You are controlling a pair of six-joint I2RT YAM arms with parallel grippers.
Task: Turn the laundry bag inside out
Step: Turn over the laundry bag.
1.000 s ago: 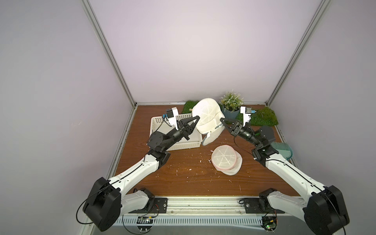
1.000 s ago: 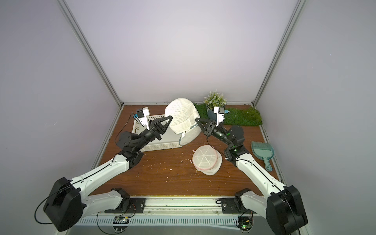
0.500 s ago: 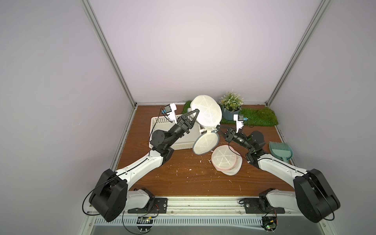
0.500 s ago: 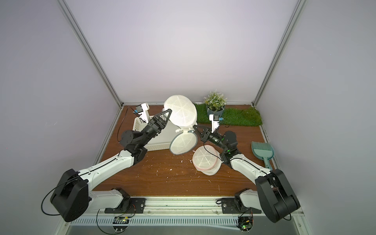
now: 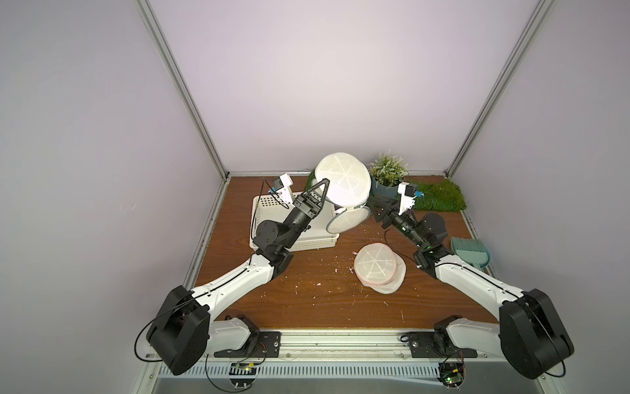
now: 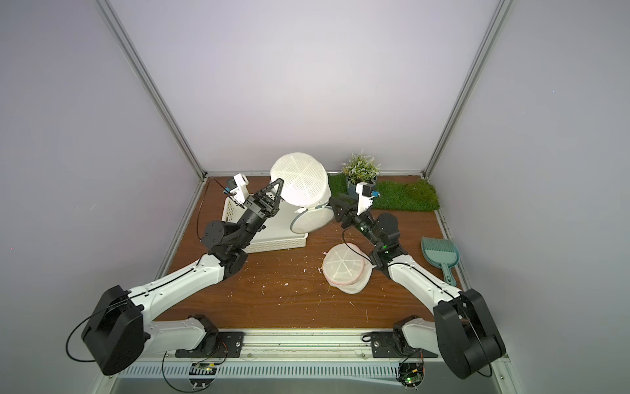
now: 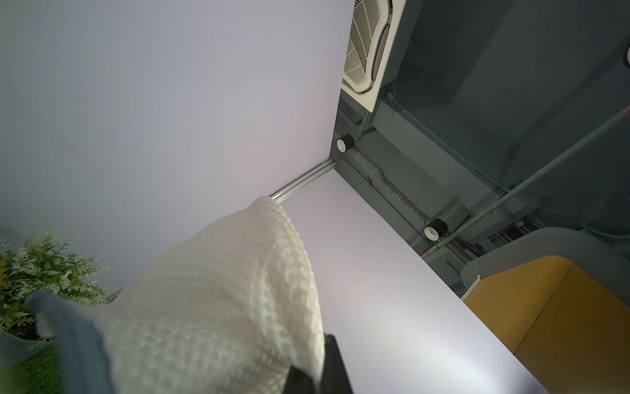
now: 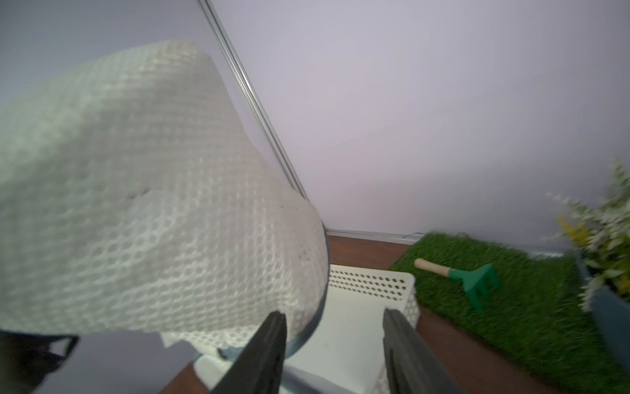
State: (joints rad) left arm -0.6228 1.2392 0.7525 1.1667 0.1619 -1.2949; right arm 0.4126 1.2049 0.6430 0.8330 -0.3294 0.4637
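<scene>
We held the laundry bag (image 5: pixel 342 182) aloft above the white basket (image 5: pixel 296 243), left pincer (image 5: pixel 323 185) clamped on its mesh, right pincer (image 8: pixel 334 314) open and empty beside its dangling round flap (image 5: pixel 351 218), and judged the bag opened but the turning inside out mostly left.

Three plain walls of pale lilac-grey closed the cell: the back wall (image 5: pixel 306 85), the left wall (image 5: pixel 85 170) and the right wall (image 5: pixel 562 153). Aluminium posts (image 5: pixel 184 88) stood in the two back corners, as both top views showed. The bottom of the cell was a brown wooden table (image 5: pixel 306 307). Soft light made a brighter patch low on the back wall. In the left wrist view, above the walls, there was a dark grey ceiling (image 7: pixel 511 85) with a white air-conditioning unit (image 7: pixel 368 44), a pipe (image 7: pixel 385 180) along the wall's top edge, and a yellow panel (image 7: pixel 562 324).
</scene>
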